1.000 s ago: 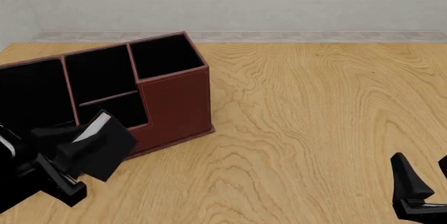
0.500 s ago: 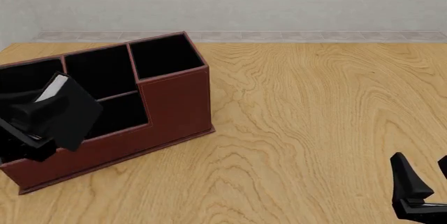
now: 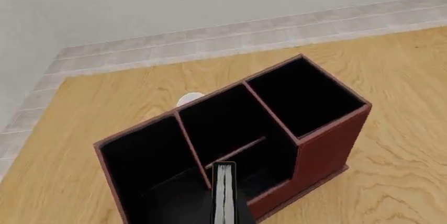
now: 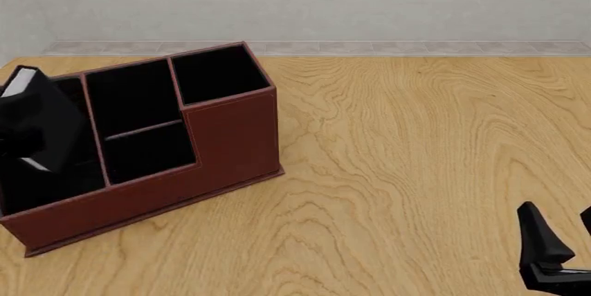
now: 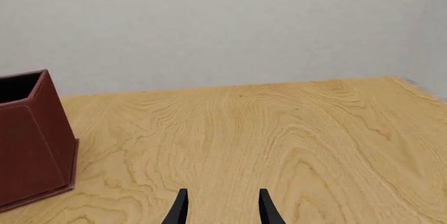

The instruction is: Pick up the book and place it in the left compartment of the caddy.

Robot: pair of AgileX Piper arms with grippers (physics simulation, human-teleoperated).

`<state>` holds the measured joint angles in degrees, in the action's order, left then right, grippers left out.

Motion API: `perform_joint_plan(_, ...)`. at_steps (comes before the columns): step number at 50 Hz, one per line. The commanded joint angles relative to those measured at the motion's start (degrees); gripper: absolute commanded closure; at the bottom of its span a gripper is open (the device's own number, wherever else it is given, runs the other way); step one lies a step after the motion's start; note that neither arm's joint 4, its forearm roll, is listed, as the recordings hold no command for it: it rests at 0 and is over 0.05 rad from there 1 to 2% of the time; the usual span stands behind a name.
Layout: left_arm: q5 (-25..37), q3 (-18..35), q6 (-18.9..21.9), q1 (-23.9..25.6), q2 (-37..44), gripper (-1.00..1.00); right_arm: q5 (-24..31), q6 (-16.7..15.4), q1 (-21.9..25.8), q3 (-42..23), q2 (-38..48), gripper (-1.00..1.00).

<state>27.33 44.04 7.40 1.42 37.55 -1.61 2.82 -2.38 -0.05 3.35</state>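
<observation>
The reddish-brown caddy [image 4: 232, 130] stands at the table's left, turned at an angle, with its black inside showing. My left gripper [image 4: 28, 149] is shut on the small black book [image 4: 41, 119], which hangs tilted over the wide left compartment [image 4: 41, 182], white page edges up. In the left wrist view the book [image 3: 223, 195] appears edge-on above the caddy [image 3: 323, 150], close to the divider beside the left compartment [image 3: 143, 164]. My right gripper [image 4: 560, 246] stands open and holds nothing at the near right, far from the caddy; its fingers [image 5: 180, 209] point across bare table.
A small white round object [image 3: 188, 98] lies on the table just behind the caddy. The wooden table [image 4: 416, 144] runs to a tiled strip and grey wall at the back. The caddy's corner [image 5: 35, 130] is the only object in the right wrist view.
My left gripper has carried the book up and to the left, from the caddy's front to above the left compartment. The right arm has not moved.
</observation>
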Motion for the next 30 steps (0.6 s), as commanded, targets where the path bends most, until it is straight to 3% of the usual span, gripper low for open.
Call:
perform_joint_plan(1,-0.9,2.6,0.8,-8.4,3.9,1.0,0.2,0.2,-0.1,0.0,-0.3,-1.0)
perform_joint_plan(18,-1.7,4.1,-1.7,-12.3,10.7,1.0,0.6,0.3,-0.3,0.0,-0.9,-1.0)
perform_joint_plan(30,-5.3,3.1,0.5,-16.3,14.6,1.0,0.6,0.4,-0.5,0.0,-0.9,-1.0)
